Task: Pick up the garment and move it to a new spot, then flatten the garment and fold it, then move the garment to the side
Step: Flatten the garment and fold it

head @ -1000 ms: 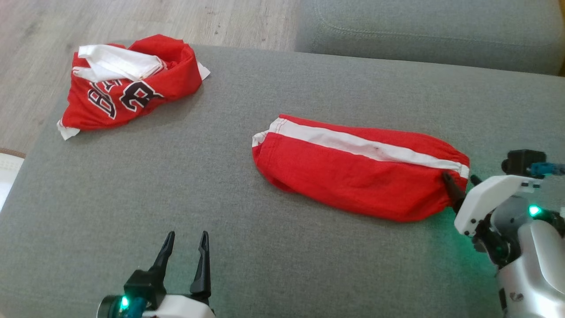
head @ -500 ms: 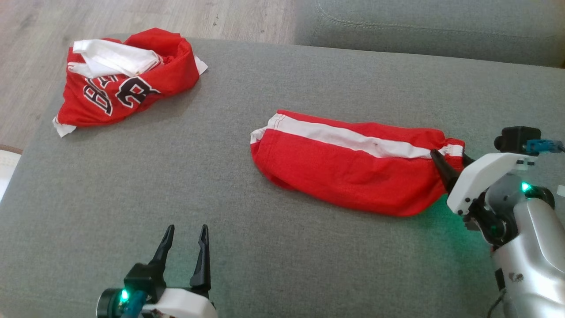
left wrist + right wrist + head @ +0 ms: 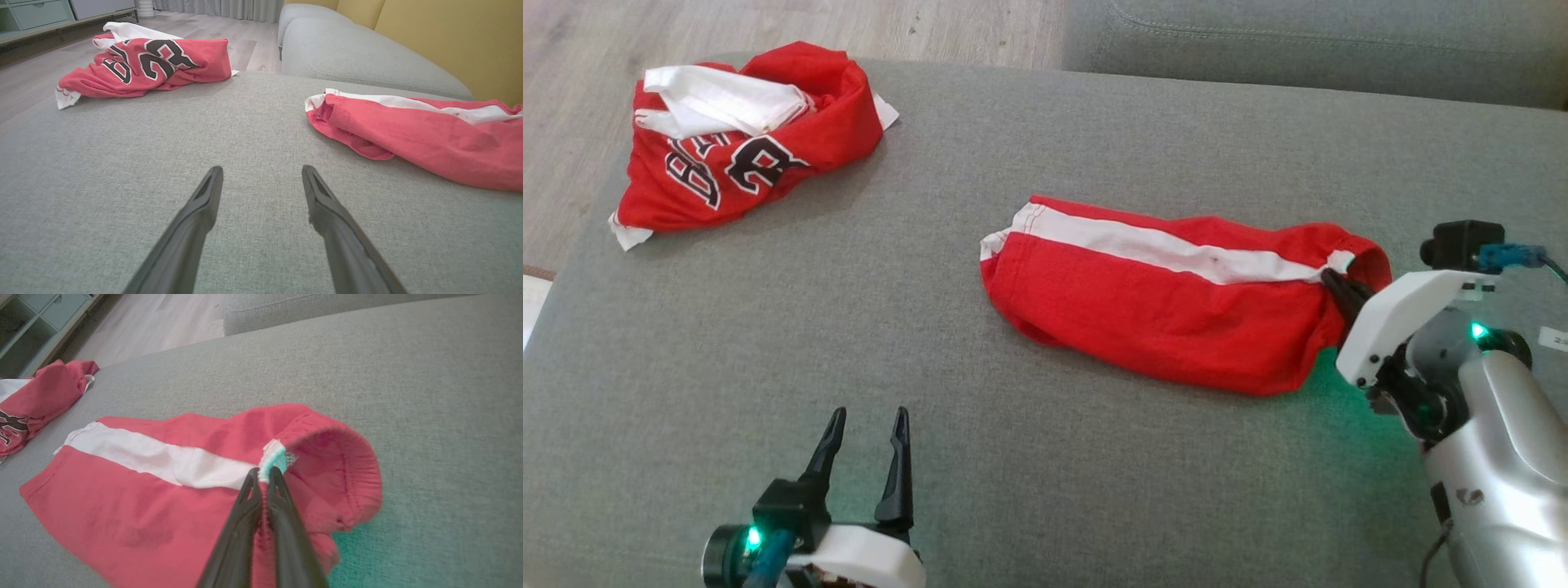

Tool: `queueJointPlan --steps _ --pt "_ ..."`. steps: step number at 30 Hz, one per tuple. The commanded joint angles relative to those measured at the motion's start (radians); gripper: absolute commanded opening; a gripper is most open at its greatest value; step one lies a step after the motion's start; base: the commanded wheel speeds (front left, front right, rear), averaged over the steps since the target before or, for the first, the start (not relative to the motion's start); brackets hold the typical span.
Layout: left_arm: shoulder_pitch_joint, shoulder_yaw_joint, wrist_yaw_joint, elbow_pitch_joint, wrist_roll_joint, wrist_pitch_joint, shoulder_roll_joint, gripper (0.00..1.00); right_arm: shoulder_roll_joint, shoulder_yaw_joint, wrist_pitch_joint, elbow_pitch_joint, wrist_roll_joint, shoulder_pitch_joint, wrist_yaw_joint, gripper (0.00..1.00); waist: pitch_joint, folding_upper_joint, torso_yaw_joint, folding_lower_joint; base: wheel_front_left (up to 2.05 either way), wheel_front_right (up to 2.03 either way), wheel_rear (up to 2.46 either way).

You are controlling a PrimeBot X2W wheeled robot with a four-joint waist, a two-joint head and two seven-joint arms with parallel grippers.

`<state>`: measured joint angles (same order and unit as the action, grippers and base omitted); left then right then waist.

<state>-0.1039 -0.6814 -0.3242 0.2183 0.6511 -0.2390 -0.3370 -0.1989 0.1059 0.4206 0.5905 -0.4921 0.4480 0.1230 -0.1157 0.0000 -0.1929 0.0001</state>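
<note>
Red shorts [image 3: 1160, 306] with a white side stripe lie across the grey cushion [image 3: 1045, 457], right of the middle. My right gripper [image 3: 1339, 287] is shut on the waistband at their right end, which is curled open. In the right wrist view the shorts [image 3: 163, 490] stretch away to the left and the right gripper [image 3: 263, 473] pinches the white stripe's end at the waistband. My left gripper [image 3: 864, 425] hovers open near the front edge with nothing in it. The left wrist view has the left gripper [image 3: 261, 173] over bare cushion, the shorts [image 3: 429, 134] off to its right.
A crumpled red jersey [image 3: 735, 147] with black lettering and white lining sits at the cushion's far left corner, also the jersey [image 3: 151, 61] in the left wrist view. A second grey cushion [image 3: 1307, 41] lies behind. Wooden floor [image 3: 768, 24] runs beyond the far edge.
My right gripper has closed on the shorts' waistband. The head camera has tilted a little. The left gripper stays put.
</note>
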Motion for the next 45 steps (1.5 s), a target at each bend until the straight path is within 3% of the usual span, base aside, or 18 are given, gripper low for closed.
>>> queueJointPlan --steps 1,11,15,20,29,38,45 --pt "-0.049 0.029 0.004 -0.023 -0.006 -0.008 -0.011 1.00 -0.011 0.029 -0.021 -0.030 -0.009 0.047 0.008 0.00 0.000 0.0000 0.002 -0.0001 0.00 0.00 0.00" --pt "-0.167 0.021 0.054 -0.033 0.002 0.026 0.012 1.00 -0.121 0.138 -0.009 -0.199 -0.056 -0.075 0.008 0.00 -0.012 0.0000 0.049 -0.0001 0.00 0.00 0.00" --pt "-0.292 -0.004 0.097 0.019 0.013 0.113 0.050 1.00 -0.153 0.135 0.004 -0.276 -0.054 -0.115 0.008 0.00 -0.033 0.0000 0.078 -0.0001 0.00 0.00 0.00" --pt "-0.470 -0.019 0.147 0.180 0.051 0.246 0.123 1.00 -0.147 0.145 0.026 -0.335 -0.048 -0.108 0.008 0.00 -0.073 0.0000 0.120 -0.0001 0.00 0.00 0.00" --pt "-0.665 0.015 0.159 0.461 0.112 0.391 0.172 1.00 -0.113 0.198 0.031 -0.343 -0.026 -0.029 0.008 0.00 -0.151 0.0000 0.181 -0.0001 0.00 0.00 0.00" --pt "-0.761 0.022 0.176 0.568 0.138 0.454 0.201 1.00 -0.117 0.206 0.007 -0.324 -0.031 -0.003 0.008 0.00 -0.186 0.0000 0.187 -0.0001 0.00 0.00 0.00" --pt "-0.791 0.021 0.217 0.580 0.168 0.475 0.230 1.00 -0.120 0.206 -0.005 -0.311 -0.035 0.003 0.008 0.00 -0.193 0.0000 0.184 -0.0001 0.00 0.00 0.00"
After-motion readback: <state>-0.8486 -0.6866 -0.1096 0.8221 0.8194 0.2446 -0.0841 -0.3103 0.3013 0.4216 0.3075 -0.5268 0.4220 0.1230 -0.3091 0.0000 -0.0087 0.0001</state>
